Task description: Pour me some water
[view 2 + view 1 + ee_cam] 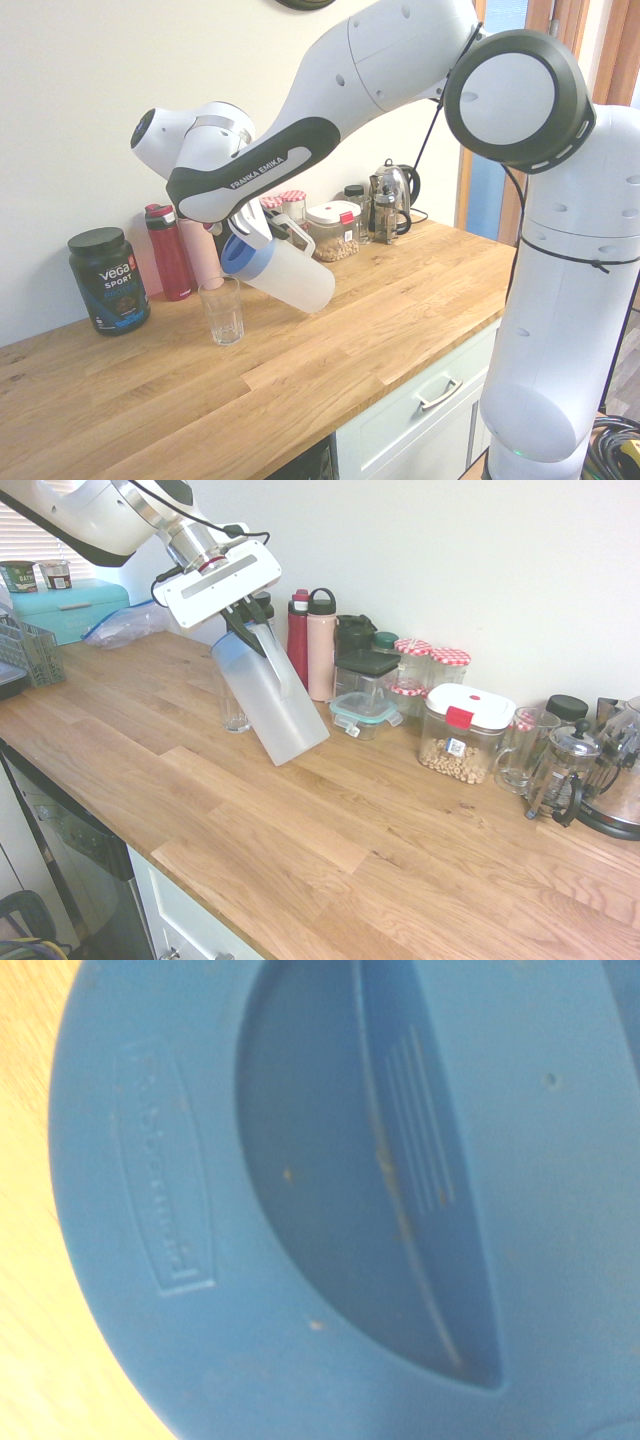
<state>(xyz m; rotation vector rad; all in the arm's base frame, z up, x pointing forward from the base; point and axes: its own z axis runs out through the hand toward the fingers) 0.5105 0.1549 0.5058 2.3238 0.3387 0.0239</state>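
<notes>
Pitcher (275,700), tall, frosted translucent plastic; round blue lid (570,1210), side handle (273,660); tilted above wooden counter (330,860); water was indiscernible.

white arm (370,70) | dark-grey trim | rounded joints (lettered "FRANKA EMIKA")

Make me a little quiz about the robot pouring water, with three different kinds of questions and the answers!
1. True or false: the frosted white plastic pitcher with a blue lid is standing upright.
2. Which is nearer the pitcher: (a) the clear drinking glass or (b) the clear box with a white lid and red clip?
3. Fill in: the robot's fingers are shut on the pitcher's ____.

Key: 1. false, it is tilted; 2. a; 3. handle
</notes>
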